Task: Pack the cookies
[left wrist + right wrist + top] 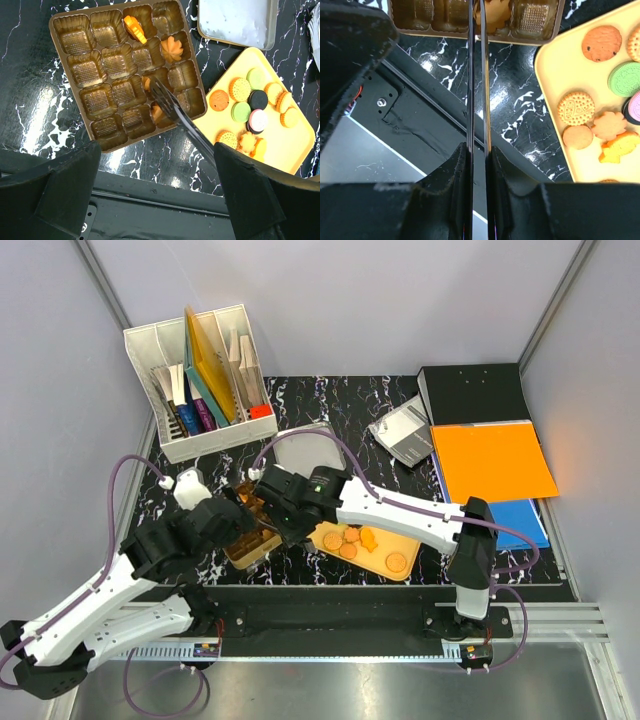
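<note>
Right gripper (477,150) is clamping black tongs (185,125) over the brown compartment tray (64,50); left gripper (157,195) is hovering wide open above it. Most cookies (250,107) are lying on a yellow plate (295,145) beside that tray.

Bright, even light falls from above, with soft shadows and white glare on the glossy marble table (35,132) and the brown tray (100,65). In the wrist views the near fingers (55,195) are dark and blurred; the cookies (576,107) are sharp.
</note>
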Motion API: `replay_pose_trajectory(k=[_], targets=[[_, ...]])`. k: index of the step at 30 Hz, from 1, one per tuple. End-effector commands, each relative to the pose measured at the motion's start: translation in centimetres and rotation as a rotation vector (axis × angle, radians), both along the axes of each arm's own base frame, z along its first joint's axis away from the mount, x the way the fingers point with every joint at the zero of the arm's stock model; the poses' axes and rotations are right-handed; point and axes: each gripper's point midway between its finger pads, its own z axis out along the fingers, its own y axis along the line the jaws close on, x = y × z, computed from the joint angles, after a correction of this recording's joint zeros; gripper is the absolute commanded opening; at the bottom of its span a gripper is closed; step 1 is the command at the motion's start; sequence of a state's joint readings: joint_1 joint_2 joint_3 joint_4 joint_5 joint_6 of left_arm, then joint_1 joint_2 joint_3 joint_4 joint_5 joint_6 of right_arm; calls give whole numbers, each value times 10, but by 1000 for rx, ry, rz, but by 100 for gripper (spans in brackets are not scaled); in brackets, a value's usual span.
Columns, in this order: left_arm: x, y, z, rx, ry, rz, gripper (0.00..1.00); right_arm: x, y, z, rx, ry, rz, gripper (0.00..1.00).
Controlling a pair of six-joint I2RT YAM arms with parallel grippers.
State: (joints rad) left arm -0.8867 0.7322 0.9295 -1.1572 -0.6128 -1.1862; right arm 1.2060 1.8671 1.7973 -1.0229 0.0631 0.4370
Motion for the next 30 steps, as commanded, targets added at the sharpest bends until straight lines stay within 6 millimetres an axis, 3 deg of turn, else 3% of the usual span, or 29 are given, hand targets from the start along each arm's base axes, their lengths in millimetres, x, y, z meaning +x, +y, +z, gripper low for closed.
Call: replay_pose_trajectory(k=[1,8,10,12,14,15,16,18,19,21,25,30], targets=[[6,0,10,-24,-41,13,99,5,10,34,107,-55,6,24],[10,-2,14,-19,-53,10,99,48,-31,79,154,-207,-208,24],[11,-5,14,-20,-51,2,99,62,-52,86,156,-228,-266,24],[12,-8,13,-19,-48,-10,99,74,-73,79,126,-222,-319,24],[14,-12,13,-9,-40,-20,99,97,-106,82,115,-233,-408,24],[14,-13,12,-3,-37,-27,99,103,-122,72,84,-226,-441,23],[15,-14,13,1,-36,-32,99,120,-150,77,85,-240,-523,22],[17,-18,12,8,-29,-48,99,132,-184,65,42,-243,-613,18],[17,-19,11,14,-24,-55,99,146,-215,68,36,-266,-705,17],[19,-24,10,13,-19,-71,99,159,-254,61,15,-284,-823,16],[22,-32,8,15,-10,-103,99,169,-298,29,28,-201,-952,15],[28,-40,7,37,5,-134,99,173,-322,-13,50,-64,-1061,11]])
